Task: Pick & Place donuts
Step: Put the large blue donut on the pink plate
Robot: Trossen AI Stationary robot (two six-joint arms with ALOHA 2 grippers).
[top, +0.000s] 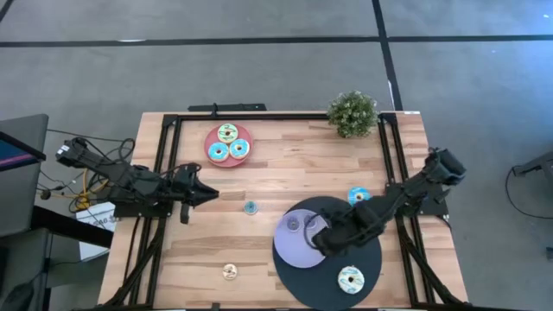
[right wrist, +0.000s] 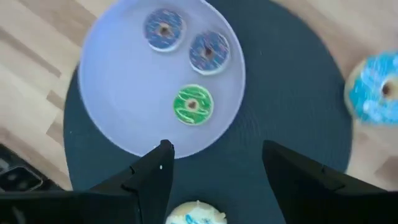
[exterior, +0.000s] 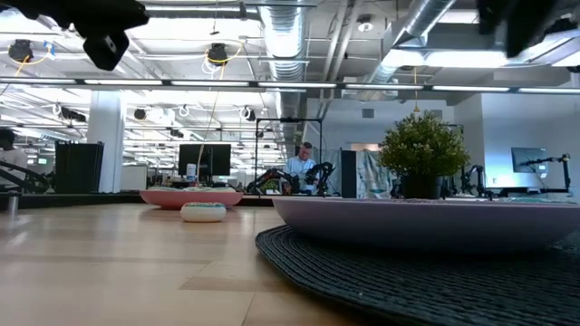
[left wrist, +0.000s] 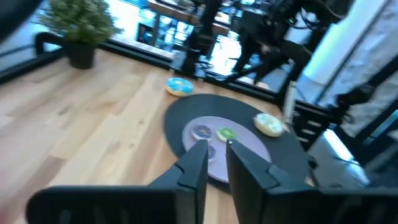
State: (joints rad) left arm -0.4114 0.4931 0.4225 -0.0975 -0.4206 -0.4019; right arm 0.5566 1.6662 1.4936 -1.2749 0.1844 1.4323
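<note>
A light wooden table (top: 294, 173) with a black frame is seen. A round dark woven mat (top: 371, 268) lies near its front right, and a flat lavender round plate (top: 289, 250) rests on it. A flat pink round plate (top: 213, 138) sits toward the back, and a small green potted plant (top: 352, 113) stands at the back right corner.

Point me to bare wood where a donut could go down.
Free: the wood between the pink plate and the plant, and the strip between the teal donut and the tan donut. Crowded: the dark mat, under the lavender plate and right claw.
</note>
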